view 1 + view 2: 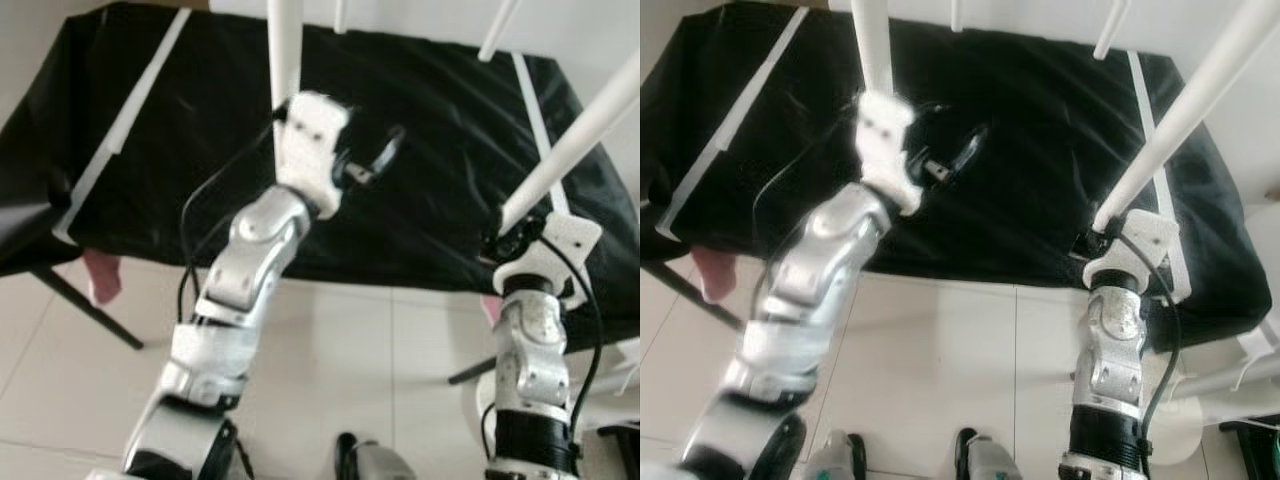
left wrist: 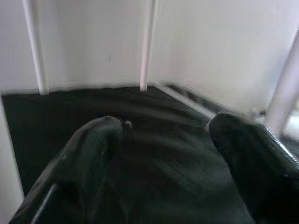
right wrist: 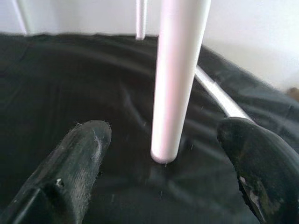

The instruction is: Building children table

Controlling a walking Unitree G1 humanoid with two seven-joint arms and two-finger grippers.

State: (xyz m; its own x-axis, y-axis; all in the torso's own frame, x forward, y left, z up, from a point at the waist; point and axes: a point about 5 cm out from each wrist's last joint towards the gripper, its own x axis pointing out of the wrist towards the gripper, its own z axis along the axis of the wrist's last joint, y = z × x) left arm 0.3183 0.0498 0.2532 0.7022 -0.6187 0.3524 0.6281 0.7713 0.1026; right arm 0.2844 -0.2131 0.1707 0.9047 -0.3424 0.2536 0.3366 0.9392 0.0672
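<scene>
white table (image 1: 420, 200) standing upright on its four white legs on a black-covered work table. left hand (image 2: 163, 140) hovers over the black surface beside the near-left leg (image 1: 285, 50), fingers wide, holding nothing. right hand (image 3: 163, 144) at the near-right leg (image 3: 177, 79), fingers wide on either side of it, not touching. tiled floor (image 1: 340, 350) below.
</scene>
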